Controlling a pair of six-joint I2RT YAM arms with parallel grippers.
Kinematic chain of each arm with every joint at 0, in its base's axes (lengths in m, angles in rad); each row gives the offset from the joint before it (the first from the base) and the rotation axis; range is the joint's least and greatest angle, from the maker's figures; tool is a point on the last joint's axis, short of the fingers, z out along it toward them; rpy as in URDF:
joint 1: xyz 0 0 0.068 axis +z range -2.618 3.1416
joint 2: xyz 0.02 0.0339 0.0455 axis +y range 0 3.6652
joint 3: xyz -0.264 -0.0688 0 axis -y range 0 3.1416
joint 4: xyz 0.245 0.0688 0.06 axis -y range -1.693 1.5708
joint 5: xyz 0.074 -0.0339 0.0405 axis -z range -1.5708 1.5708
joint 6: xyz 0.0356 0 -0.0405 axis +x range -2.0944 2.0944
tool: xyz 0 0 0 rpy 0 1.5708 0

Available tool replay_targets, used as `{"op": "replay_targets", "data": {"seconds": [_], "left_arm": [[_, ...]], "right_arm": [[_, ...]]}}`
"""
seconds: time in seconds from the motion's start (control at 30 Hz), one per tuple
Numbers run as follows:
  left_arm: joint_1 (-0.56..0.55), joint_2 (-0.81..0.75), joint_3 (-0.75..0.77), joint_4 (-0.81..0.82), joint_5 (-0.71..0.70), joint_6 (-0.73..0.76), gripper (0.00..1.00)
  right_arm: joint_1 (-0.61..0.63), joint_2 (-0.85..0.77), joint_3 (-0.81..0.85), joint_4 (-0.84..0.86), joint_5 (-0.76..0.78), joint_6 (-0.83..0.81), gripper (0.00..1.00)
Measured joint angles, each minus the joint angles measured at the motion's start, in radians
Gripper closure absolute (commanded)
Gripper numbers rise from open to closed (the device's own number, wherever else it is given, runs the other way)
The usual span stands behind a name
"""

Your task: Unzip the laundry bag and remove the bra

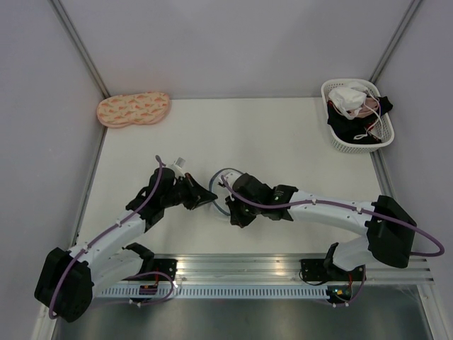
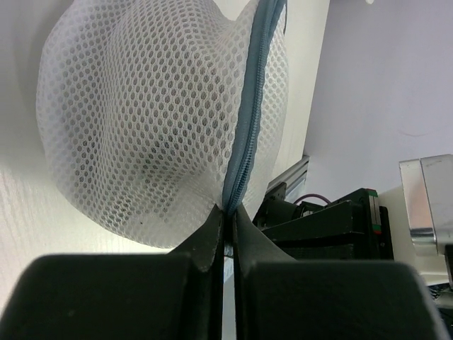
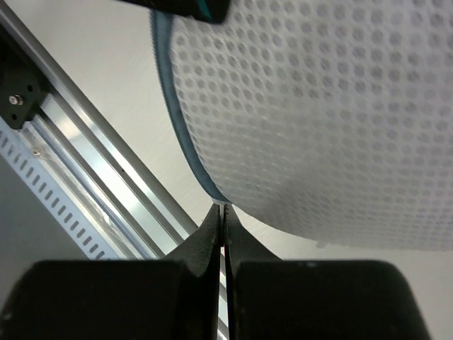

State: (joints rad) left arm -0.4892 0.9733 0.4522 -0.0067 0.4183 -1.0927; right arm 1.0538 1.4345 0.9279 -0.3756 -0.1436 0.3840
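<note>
The laundry bag (image 1: 225,178), a small white mesh dome with a blue-grey rim, sits at the table's middle between my two grippers. In the left wrist view the bag (image 2: 148,120) fills the upper left and middle of the frame, and its blue-grey zipper band (image 2: 249,106) runs down into my left gripper (image 2: 228,212), which is shut on that band. My right gripper (image 3: 224,210) is shut on the bag's blue-grey rim (image 3: 177,134), below the mesh (image 3: 333,113). From above, the left gripper (image 1: 211,197) and right gripper (image 1: 229,204) almost meet. The bra is hidden; only a dim grey shade shows through the mesh.
A peach patterned pad (image 1: 133,109) lies at the far left. A white lattice basket (image 1: 338,142) holding a white garment and dark clothes stands at the far right. A metal rail (image 1: 241,268) runs along the near edge. Walls close in on three sides.
</note>
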Motion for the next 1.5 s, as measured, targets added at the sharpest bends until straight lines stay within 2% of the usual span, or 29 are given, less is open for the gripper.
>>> {"op": "replay_targets", "data": {"seconds": [0.1,0.13,0.17,0.23,0.27,0.37,0.4,0.6,0.63,0.67,0.73,0.77,0.87,0.9,1.03,1.23,1.33,1.5], "left_arm": [[0.000,0.003,0.000,-0.003,0.000,0.000,0.98],[0.000,0.003,0.000,-0.003,0.000,0.000,0.93],[0.000,0.003,0.000,-0.003,0.000,0.000,0.68],[0.001,0.001,0.000,-0.003,0.002,0.009,0.41],[0.002,-0.002,0.000,-0.005,0.001,0.013,0.23],[0.007,-0.038,-0.001,-0.013,-0.003,0.010,0.02],[0.007,-0.057,-0.001,-0.020,-0.008,0.010,0.00],[0.008,-0.286,-0.005,-0.129,-0.087,0.007,0.00],[0.008,-0.323,-0.005,-0.152,-0.105,0.008,0.00],[0.008,-0.361,-0.005,-0.175,-0.121,0.008,0.00],[0.008,-0.415,-0.005,-0.219,-0.153,0.008,0.00],[0.008,-0.437,-0.005,-0.241,-0.167,0.008,0.00],[0.008,-0.472,-0.005,-0.299,-0.207,0.009,0.04],[0.008,-0.472,-0.006,-0.312,-0.215,0.009,0.07],[0.008,-0.456,-0.016,-0.311,-0.230,0.027,0.33],[0.008,-0.317,-0.064,-0.192,-0.187,0.062,0.38],[0.008,-0.189,-0.083,-0.104,-0.144,0.078,0.43],[0.008,-0.012,-0.084,0.021,-0.101,0.110,0.43]], "right_arm": [[0.003,-0.013,-0.005,-0.040,0.051,0.000,0.99],[0.004,-0.017,-0.005,-0.053,0.073,0.001,1.00],[0.005,-0.021,-0.005,-0.065,0.091,0.001,1.00],[0.005,-0.031,-0.005,-0.087,0.129,0.002,0.99],[0.005,-0.034,-0.005,-0.099,0.146,0.002,1.00],[0.005,-0.038,-0.005,-0.148,0.205,0.002,1.00],[0.005,-0.039,-0.005,-0.160,0.220,0.002,1.00],[-0.010,-0.047,-0.003,-0.241,0.325,0.002,0.99],[-0.015,-0.053,-0.003,-0.251,0.339,0.002,0.92],[-0.021,-0.061,-0.003,-0.259,0.351,0.006,0.59],[-0.038,-0.084,-0.003,-0.280,0.369,0.010,0.42],[-0.043,-0.098,-0.003,-0.289,0.371,0.006,0.27],[-0.053,-0.148,-0.003,-0.311,0.358,-0.008,0.15],[-0.053,-0.167,-0.003,-0.318,0.343,-0.014,0.14],[-0.053,-0.274,-0.003,-0.329,0.262,-0.032,0.14],[-0.053,-0.343,0.053,-0.314,0.230,-0.029,0.19],[-0.053,-0.280,0.109,-0.287,0.231,-0.012,0.21],[-0.053,-0.116,0.182,-0.216,0.238,0.013,0.24]]}}
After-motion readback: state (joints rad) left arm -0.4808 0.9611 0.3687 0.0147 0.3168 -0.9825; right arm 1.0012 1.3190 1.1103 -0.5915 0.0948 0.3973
